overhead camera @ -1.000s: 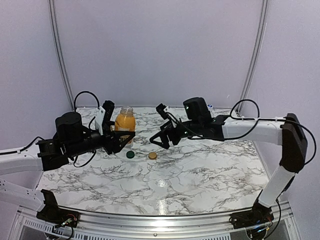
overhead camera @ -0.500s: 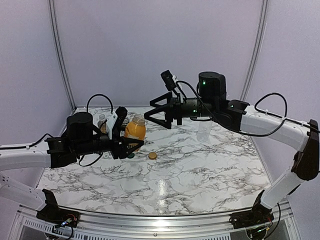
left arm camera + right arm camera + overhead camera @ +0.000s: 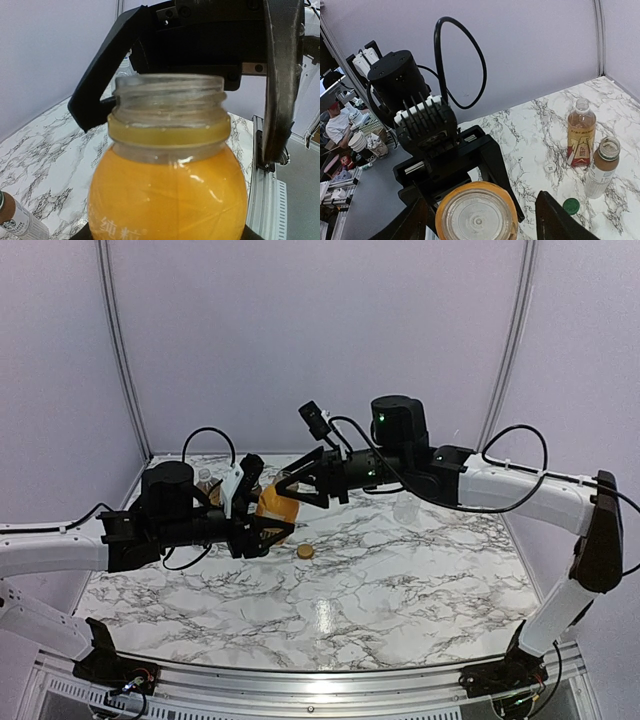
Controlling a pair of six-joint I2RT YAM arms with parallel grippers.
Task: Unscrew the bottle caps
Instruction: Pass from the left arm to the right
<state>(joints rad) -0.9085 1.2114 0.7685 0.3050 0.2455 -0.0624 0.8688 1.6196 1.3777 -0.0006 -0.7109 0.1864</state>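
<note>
The left gripper (image 3: 262, 518) is clamped on the body of the orange juice bottle (image 3: 167, 190), which it holds over the left-centre of the marble table (image 3: 400, 580) with the bottle slightly tilted. The bottle neck is bare (threads exposed, no cap fitted). The right gripper (image 3: 298, 490) is positioned at the bottle mouth with its jaws parted. Its fingers (image 3: 559, 219) stand on either side of the neck, and the right wrist view shows a gap on both sides, so nothing is gripped. The orange cap (image 3: 305, 551) lies flat on the table just in front of the held bottle. Behind it, the right wrist view shows the tea bottle (image 3: 581, 134) and a shorter white-labelled bottle (image 3: 601, 170) upright just beside each other. A white cap (image 3: 550, 168) and a dark green cap (image 3: 571, 205) lie on the table near them.
</note>
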